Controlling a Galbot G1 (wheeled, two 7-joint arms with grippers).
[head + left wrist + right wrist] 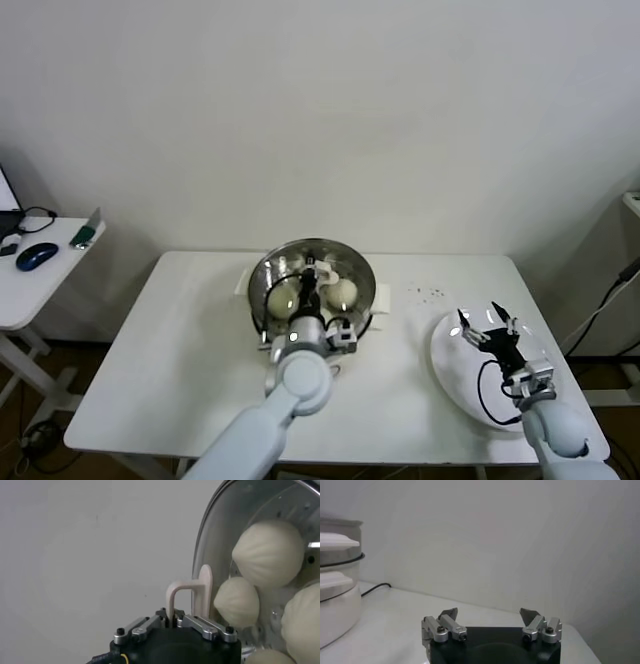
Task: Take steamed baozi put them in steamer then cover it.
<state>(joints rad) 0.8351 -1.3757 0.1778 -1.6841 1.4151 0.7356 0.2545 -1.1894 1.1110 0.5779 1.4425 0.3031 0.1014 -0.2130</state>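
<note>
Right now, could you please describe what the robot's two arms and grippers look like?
Both arms have smooth, rounded light-grey casings. The left gripper and the right gripper share a black body with silver metal finger links fastened by dark screws. The left's fingers and the right's end in dark grey tips. A black cable loops beside the right wrist, and a thin yellow wire shows on the left gripper's body.
</note>
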